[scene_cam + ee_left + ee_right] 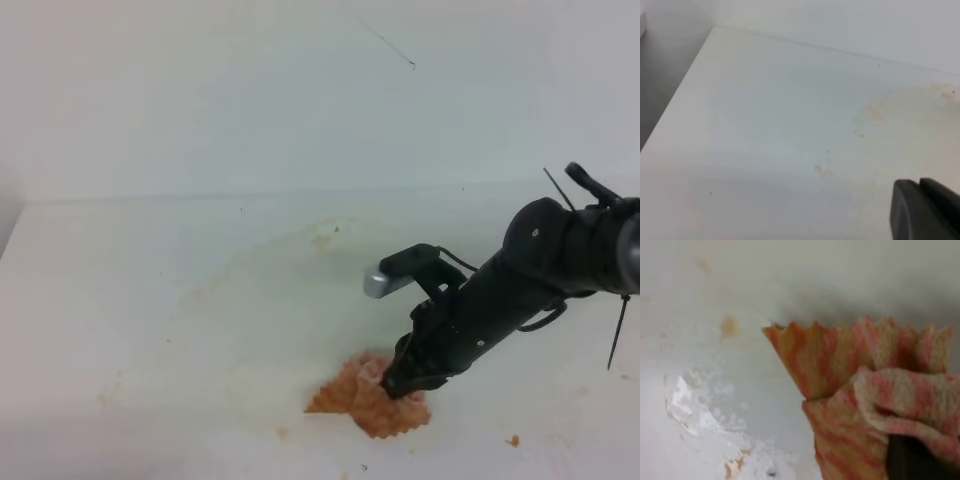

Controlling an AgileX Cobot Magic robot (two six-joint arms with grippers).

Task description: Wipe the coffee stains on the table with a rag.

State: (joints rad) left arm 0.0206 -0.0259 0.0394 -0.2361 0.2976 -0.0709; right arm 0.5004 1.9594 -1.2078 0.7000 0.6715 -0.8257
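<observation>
The right gripper (pixel 400 385), its jaws pinching the pinkish-orange rag (pixel 365 402), is pressing it onto the near part of the white table (pixel 120 300), below faint tan coffee stains (pixel 322 238); the left pincer's state cannot be told.

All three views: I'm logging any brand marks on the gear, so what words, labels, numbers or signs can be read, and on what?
None can be read in any view.
The right gripper and its black arm show no legible marking.
The rag carries only pinkish-orange stripes, no tag.
The table bears only faint tan smudges of the coffee stains, no print.
</observation>
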